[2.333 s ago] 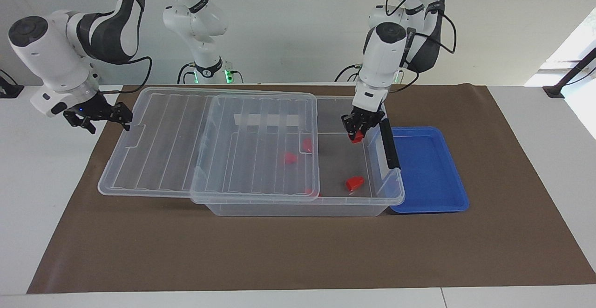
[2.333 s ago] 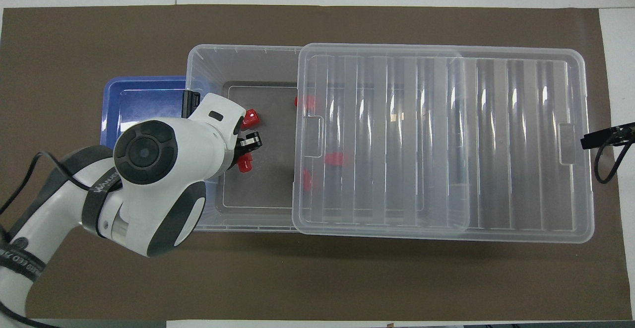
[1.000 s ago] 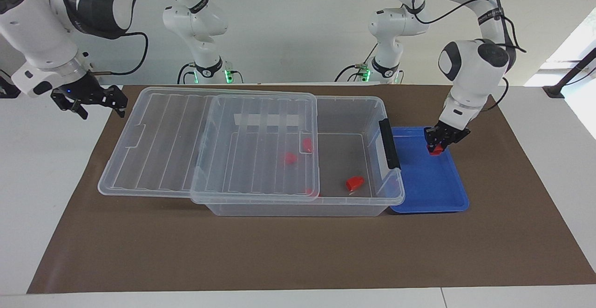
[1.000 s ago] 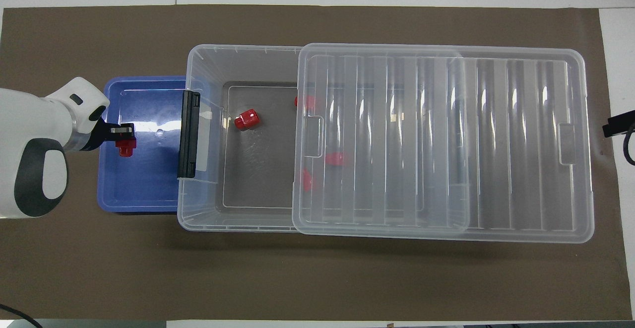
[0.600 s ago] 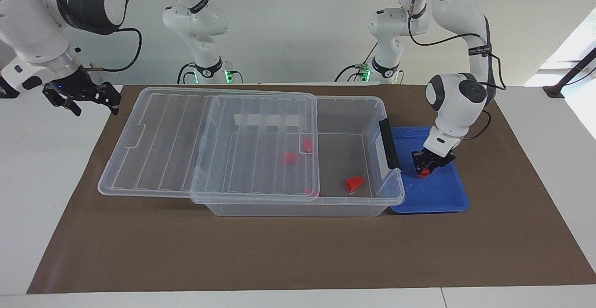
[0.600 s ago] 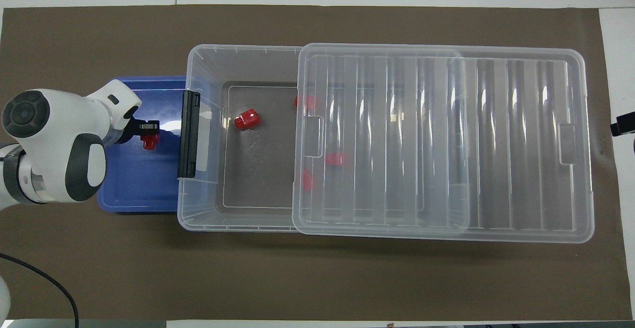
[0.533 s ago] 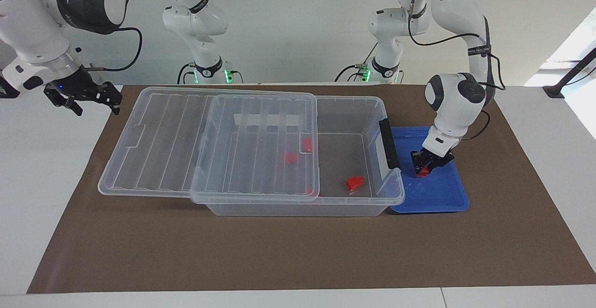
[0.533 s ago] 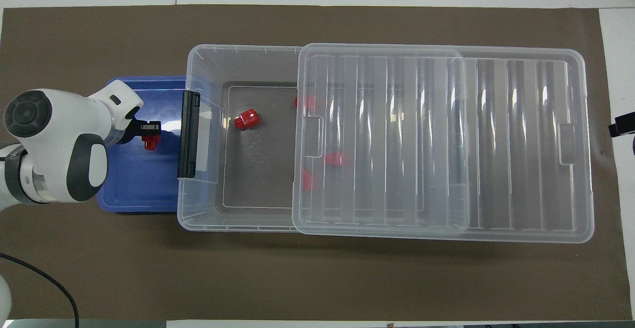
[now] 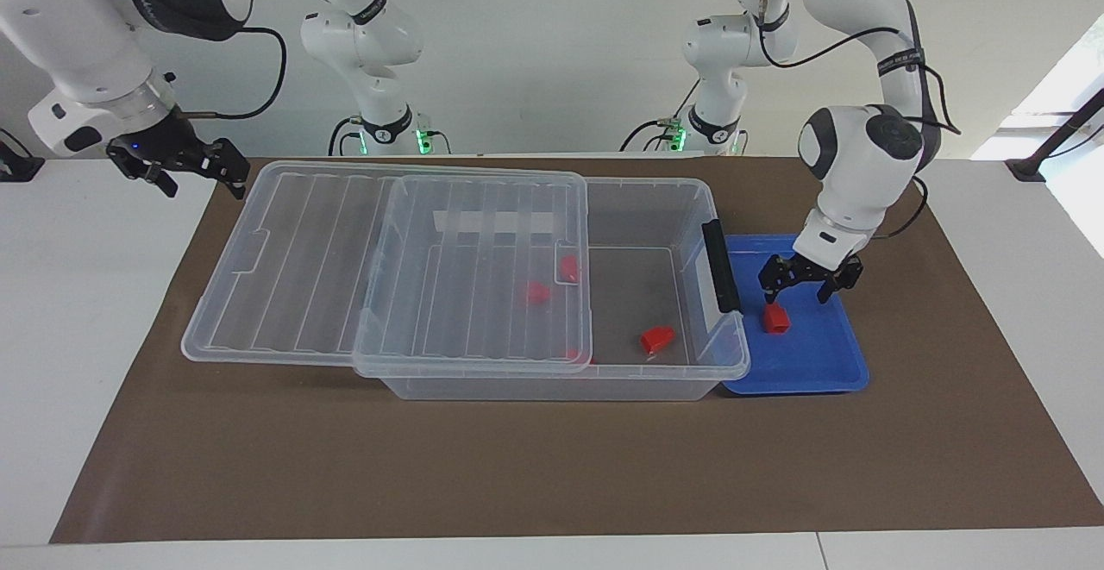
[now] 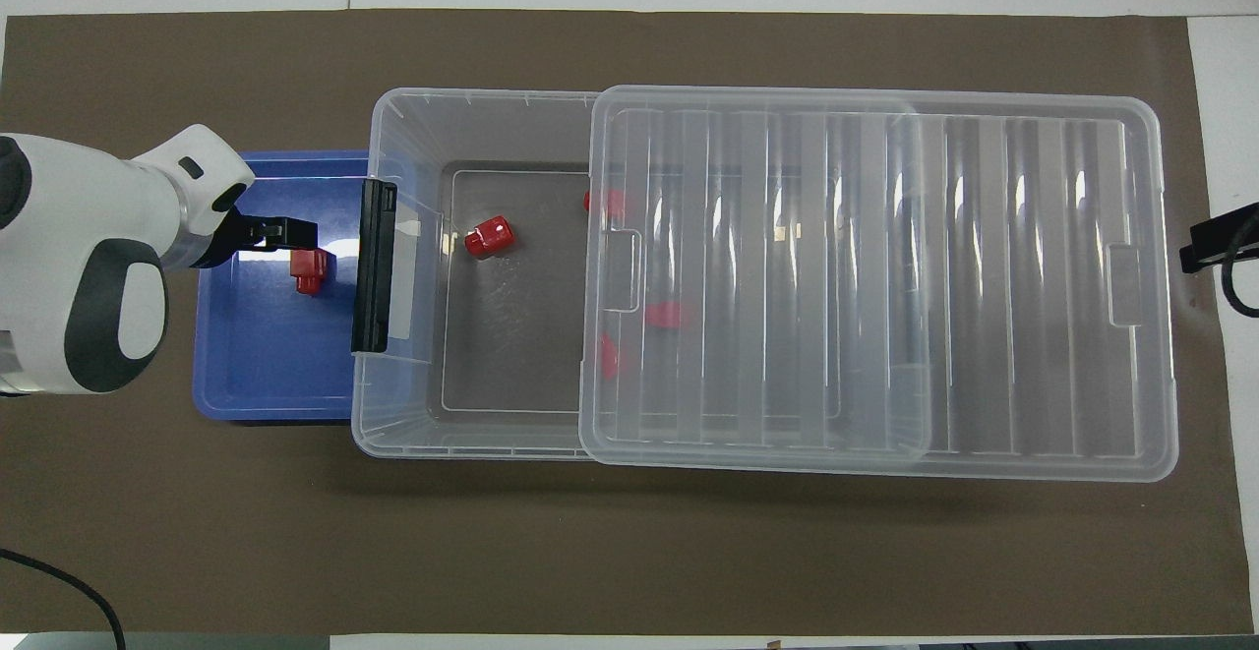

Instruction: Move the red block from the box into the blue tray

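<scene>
1. Since the red block lies on the floor of the blue tray, beside the box's latch end and free of any finger, the placement is judged done and the step in hand is taken to be the withdrawal.
2. The left gripper hangs just over the tray, above the block, with its jaws spread apart and nothing between them.
3. A straight upward lift is advised, so that the block is not clipped by a fingertip and knocked across the tray.
4. The black latch handle of the box stands close by, so any sideways travel is best kept for after height is gained.
5. The right gripper waits in the air at the right arm's end of the table, over the mat's edge near the corner of the clear lid; its jaws are seen apart and empty.
6. Counted: one blue tray, one box, and one lid, which is slid partway off toward the right arm's end and leaves the latch end uncovered.
7. One red block is counted in the tray.
8. One other red block lies in the uncovered part of the box, and at least three more are made out through the lid, the last only partly.
</scene>
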{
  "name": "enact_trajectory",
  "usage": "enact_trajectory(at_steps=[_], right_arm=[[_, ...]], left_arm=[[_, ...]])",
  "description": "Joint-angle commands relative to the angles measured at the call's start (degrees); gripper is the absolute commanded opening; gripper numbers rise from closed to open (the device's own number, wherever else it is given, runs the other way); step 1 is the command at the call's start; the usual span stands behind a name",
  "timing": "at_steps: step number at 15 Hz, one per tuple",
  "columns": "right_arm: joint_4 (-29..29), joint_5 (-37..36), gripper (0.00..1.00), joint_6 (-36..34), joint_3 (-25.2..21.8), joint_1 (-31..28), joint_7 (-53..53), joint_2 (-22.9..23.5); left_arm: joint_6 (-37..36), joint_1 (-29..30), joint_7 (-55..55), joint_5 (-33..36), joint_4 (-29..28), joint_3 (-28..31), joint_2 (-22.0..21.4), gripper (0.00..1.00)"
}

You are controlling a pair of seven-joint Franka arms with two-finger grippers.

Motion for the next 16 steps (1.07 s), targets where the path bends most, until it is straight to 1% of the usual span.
enact_trajectory(at_steps=[1,4,6,8,9,10,11,14,16], right_arm=[[0.4,1.2,1.0,-1.1,0.7,-0.5,1.0,0.4],[-0.6,1.3,1.0,-1.0,0.9,-0.5,1.4,-0.1],[-0.6,1.3,1.0,-1.1,0.9,-0.4,1.4,-0.3],[-0.4,1.3,1.0,-1.0,1.0,-0.3,1.4,-0.3],[-0.1,1.4,1.0,-1.3,1.1,-0.4,1.5,-0.4],[0.0,1.3,1.0,-1.3,2.0,-0.5,1.5,-0.3],[-0.1,1.3,1.0,-1.3,2.0,-0.7,1.5,-0.4],[0.0,1.3,1.0,-1.0,2.2,-0.9,1.5,-0.3],[0.0,1.3,1.0,-0.5,2.2,-0.9,1.5,-0.3]], left_arm=[[-10.1,-0.3,0.1,-0.5,5.9,0.6,-3.1,1.0],[-18.7,0.1,-0.1,-0.5,13.3,0.6,-4.2,1.0],[-25.4,0.1,-0.1,-0.5,19.8,0.6,-3.8,1.0],[-29.7,0.3,-0.1,-0.7,24.4,0.7,-3.5,1.0],[-32.9,0.3,-0.1,-0.7,26.9,0.8,-3.1,1.0],[-36.6,0.4,-0.1,-0.7,29.4,0.8,-2.4,1.0],[-38.5,0.4,-0.1,-0.7,31.2,0.8,-1.4,1.0],[-39.4,0.2,-0.2,-0.5,31.3,0.6,-2.0,1.0],[-40.0,0.2,-0.2,-0.5,30.2,0.6,-2.7,1.0]])
